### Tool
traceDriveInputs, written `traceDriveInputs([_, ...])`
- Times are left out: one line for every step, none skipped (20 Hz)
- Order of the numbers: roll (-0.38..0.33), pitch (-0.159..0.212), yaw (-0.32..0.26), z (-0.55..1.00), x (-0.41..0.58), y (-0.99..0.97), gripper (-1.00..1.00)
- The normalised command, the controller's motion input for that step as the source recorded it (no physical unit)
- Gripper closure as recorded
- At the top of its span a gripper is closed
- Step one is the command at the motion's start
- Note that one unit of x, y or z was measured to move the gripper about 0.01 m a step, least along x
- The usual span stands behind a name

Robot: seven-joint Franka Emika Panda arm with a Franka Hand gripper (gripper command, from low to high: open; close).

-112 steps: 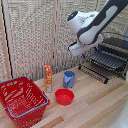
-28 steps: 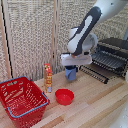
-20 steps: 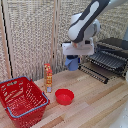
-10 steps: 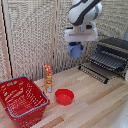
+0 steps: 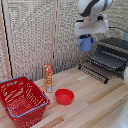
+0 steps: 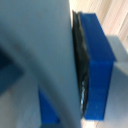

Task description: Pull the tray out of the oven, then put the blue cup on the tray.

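1. Up in the air to the exterior view's left of the oven (image 5: 114,50), the gripper (image 5: 86,39) is hanging with the blue cup (image 5: 85,43) clamped in it, well clear of the wooden surface (image 5: 95,102).
2. The cup is sitting higher than the oven's top edge and is touching nothing but the gripper.
3. The oven is standing at the exterior view's right end of the surface with its front door dropped open.
4. The tray (image 5: 106,60) is sticking out of the oven's mouth over the lowered door, its thin dark bars lying flat and bare.
5. A red bowl (image 5: 64,96) is resting on the surface, low and to the exterior view's left of the oven, almost under the raised cup but well below it.
6. An orange-yellow box (image 5: 48,78) is standing upright just beyond the bowl, farther from the oven.
7. A red mesh basket (image 5: 21,100) is sitting farthest from the oven, at the exterior view's left edge.
8. In the wrist view, a blue body (image 6: 95,65) is filling the frame right against a bright blue finger (image 6: 47,60); the picture is too blurred to tell more.
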Motion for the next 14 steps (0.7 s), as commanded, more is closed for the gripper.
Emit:
traceDriveInputs([0.006,0.0,-0.091,0.2,0.051,-0.9,1.0])
traceDriveInputs([0.0,0.0,-0.141,0.19,0.023,-0.79,1.0])
traceDriveInputs([0.0,0.0,-0.177,0.13,0.02,-0.69,1.0])
traceDriveInputs([0.0,0.0,-0.195,0.09,0.026,-0.65,1.0])
traceDriveInputs([0.0,0.0,-0.209,0.05,0.031,-0.61,1.0])
traceDriveInputs([0.0,0.0,-0.212,0.03,0.037,-0.61,1.0])
traceDriveInputs([0.0,-0.001,-0.215,0.01,0.037,-0.6,1.0])
traceDriveInputs([0.0,-0.004,-0.213,0.01,0.043,-0.61,1.0])
traceDriveInputs([0.0,-0.007,-0.208,0.0,0.049,-0.62,1.0])
traceDriveInputs([0.0,-0.01,-0.204,0.0,0.057,-0.62,1.0])
traceDriveInputs([0.0,-0.014,-0.199,0.0,0.066,-0.63,1.0])
traceDriveInputs([0.0,-0.012,-0.197,0.0,0.074,-0.64,1.0])
traceDriveInputs([0.0,-0.01,-0.198,0.0,0.083,-0.63,1.0])
traceDriveInputs([0.0,-0.012,-0.198,0.0,0.1,-0.63,1.0])
